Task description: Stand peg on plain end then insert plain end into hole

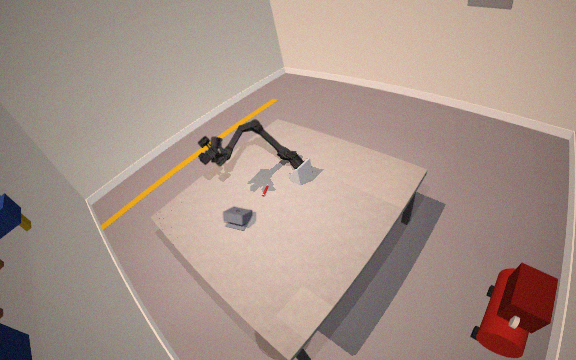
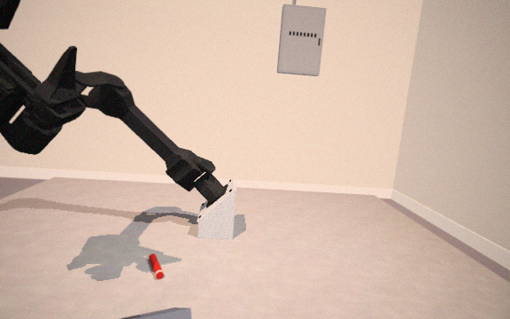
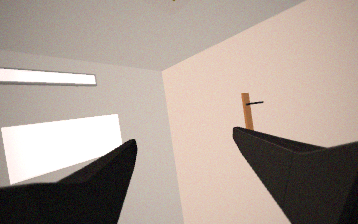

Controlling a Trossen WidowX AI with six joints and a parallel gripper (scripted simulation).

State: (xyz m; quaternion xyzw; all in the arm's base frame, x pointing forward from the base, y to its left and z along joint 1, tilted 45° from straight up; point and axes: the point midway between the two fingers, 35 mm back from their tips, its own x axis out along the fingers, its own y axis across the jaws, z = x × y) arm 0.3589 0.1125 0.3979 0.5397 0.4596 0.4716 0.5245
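The red peg (image 1: 265, 191) (image 2: 155, 263) lies on its side on the table (image 1: 318, 225) (image 2: 326, 266). Its white band is near the end that faces the exterior view. The grey block with the sloped panel (image 1: 235, 216) stands on the table beyond the peg from the arm's base; a small dark mark shows on its upper face. Only its top edge (image 2: 171, 314) shows at the bottom of the exterior view. My gripper (image 1: 203, 150) (image 3: 185, 138) is open and empty, raised high above the table and away from the peg. The wrist view shows no peg or panel.
The arm's base stands on a white wedge (image 1: 303, 172) (image 2: 220, 223) behind the peg. The arm arches up from it, and its shadow falls on the table around the peg. A red machine (image 1: 505, 320) stands on the floor beyond the table.
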